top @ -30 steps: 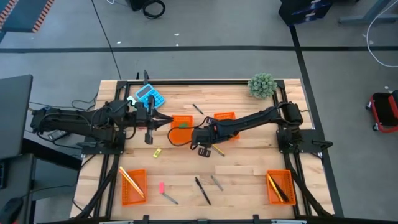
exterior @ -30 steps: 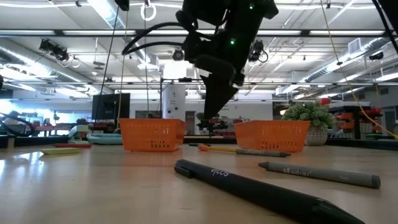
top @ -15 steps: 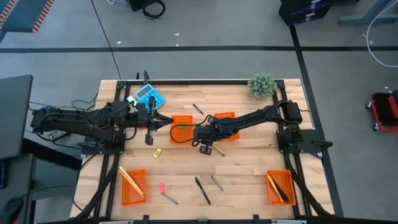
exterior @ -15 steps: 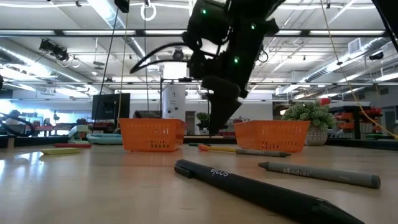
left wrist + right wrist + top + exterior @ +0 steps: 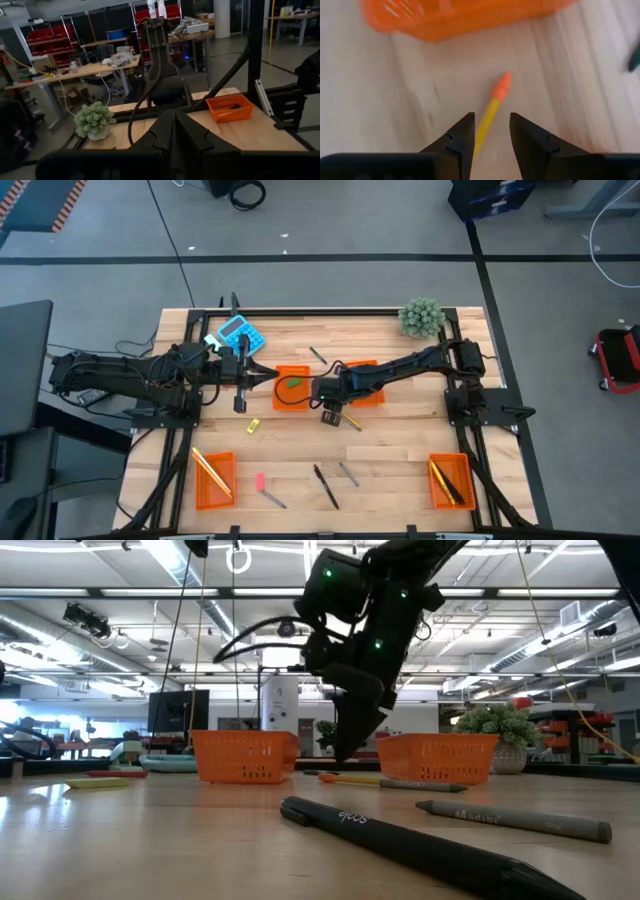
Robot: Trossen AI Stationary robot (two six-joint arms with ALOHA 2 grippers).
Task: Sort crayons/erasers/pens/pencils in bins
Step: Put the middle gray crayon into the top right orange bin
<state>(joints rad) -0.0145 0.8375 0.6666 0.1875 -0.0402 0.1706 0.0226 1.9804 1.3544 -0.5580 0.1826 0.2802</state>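
My right gripper (image 5: 328, 418) hangs open just above the table's middle, fingers slanting down. A slim yellow stick with an orange end (image 5: 492, 107), a pen or a pencil, lies flat on the wood between its fingertips, untouched. Beyond it stand two orange bins (image 5: 362, 381), and the left one (image 5: 292, 388) holds a green eraser. My left gripper (image 5: 265, 376) is shut and holds nothing. It waits level, above the table, left of those bins. Two more bins (image 5: 214, 479) (image 5: 450, 480) at the near corners hold long yellow sticks.
A blue calculator (image 5: 240, 333) and a small plant (image 5: 421, 317) sit at the far edge. A yellow eraser (image 5: 252, 425), a pink eraser (image 5: 260, 480), a black pen (image 5: 325, 486) and grey sticks (image 5: 348, 473) lie loose toward the near side.
My right gripper has come down a little toward the yellow stick, still open.
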